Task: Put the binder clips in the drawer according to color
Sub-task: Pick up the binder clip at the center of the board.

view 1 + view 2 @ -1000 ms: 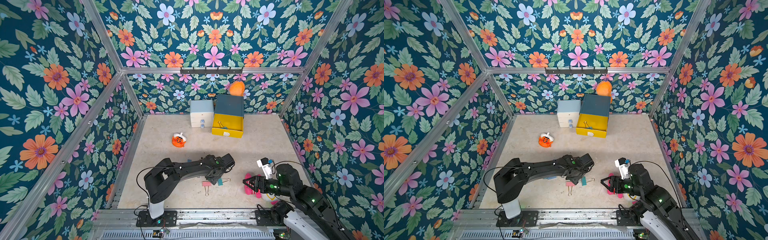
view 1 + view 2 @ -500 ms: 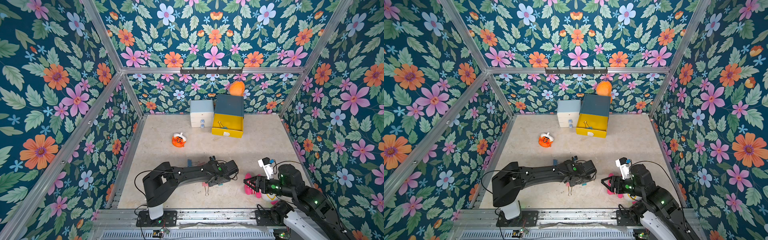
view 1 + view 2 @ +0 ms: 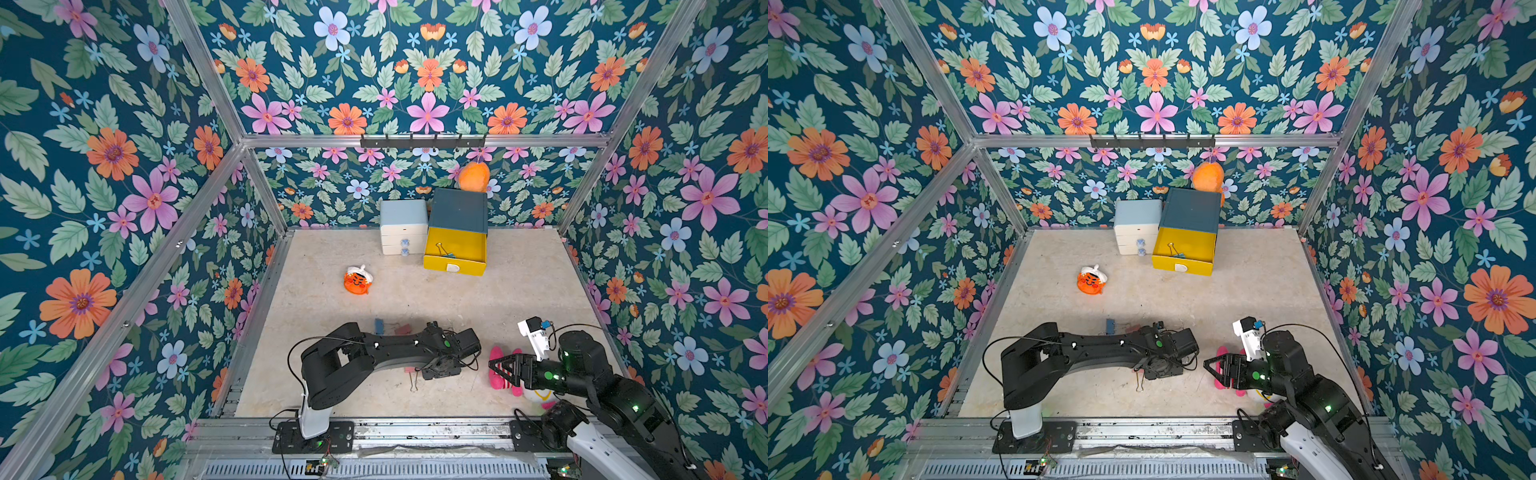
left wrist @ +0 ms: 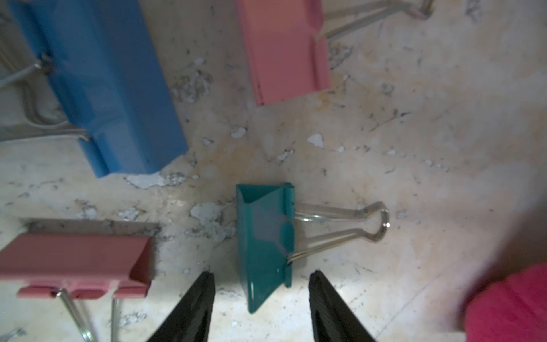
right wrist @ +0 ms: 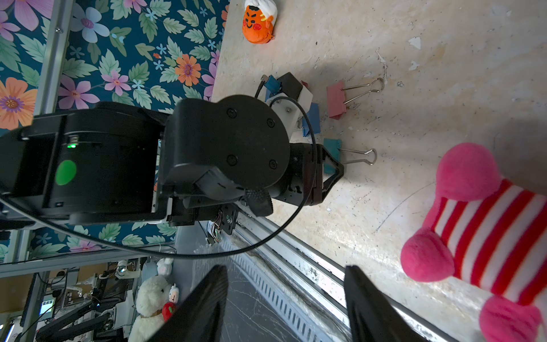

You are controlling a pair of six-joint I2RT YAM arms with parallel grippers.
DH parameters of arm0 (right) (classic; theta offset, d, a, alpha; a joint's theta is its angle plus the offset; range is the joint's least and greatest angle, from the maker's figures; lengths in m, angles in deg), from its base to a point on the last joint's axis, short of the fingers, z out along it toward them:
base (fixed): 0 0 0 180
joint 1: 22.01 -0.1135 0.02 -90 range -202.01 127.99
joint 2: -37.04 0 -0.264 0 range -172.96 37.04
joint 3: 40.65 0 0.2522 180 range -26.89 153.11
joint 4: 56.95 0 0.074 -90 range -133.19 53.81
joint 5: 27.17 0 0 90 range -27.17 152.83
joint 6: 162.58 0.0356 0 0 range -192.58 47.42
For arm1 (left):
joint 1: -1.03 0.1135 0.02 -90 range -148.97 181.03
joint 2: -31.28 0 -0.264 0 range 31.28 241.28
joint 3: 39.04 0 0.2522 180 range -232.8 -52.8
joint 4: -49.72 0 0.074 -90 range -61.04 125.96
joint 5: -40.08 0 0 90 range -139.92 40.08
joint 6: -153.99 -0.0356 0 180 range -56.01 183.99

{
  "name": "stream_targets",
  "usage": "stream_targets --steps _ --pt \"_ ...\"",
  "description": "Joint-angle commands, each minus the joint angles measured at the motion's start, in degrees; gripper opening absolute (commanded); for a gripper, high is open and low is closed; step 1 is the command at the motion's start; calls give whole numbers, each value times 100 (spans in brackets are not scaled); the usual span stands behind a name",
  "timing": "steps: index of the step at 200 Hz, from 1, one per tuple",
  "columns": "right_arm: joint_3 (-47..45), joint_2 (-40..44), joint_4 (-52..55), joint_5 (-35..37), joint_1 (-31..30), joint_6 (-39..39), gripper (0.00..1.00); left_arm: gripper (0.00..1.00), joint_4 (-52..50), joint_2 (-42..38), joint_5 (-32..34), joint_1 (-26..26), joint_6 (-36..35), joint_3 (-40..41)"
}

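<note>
Between parted jaws of the left gripper (image 4: 262, 274) lies a teal binder clip (image 4: 263, 237), silver handles outstretched.

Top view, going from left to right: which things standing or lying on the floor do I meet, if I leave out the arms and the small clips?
orange toy → white drawer unit → dark cabinet → pink striped toy

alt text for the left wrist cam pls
A teal binder clip lies on the speckled table, one end inside the open left gripper, not yet gripped. A blue clip and two pink clips lie nearby.
</note>
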Motion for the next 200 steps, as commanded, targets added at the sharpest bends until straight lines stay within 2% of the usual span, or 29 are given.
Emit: stream_targets --steps 1,40,66,96,156,200 --pt "-6 6 -51 20 -2 34 65 57 -242 93 148 -17 -224 -78" --pt "-25 54 -40 20 -3 74 65 56 -449 448 221 -25 -440 -297" --pt "-16 134 32 12 -2 103 65 45 -442 554 274 -25 -492 -263" --pt "2 146 40 11 -2 112 65 43 -457 675 389 -25 -568 -310" --pt "-3 147 62 16 -2 122 65 28 -523 797 497 -19 -831 -425" --pt "-33 136 21 20 -4 149 65 23 -717 681 770 -20 -855 -496"
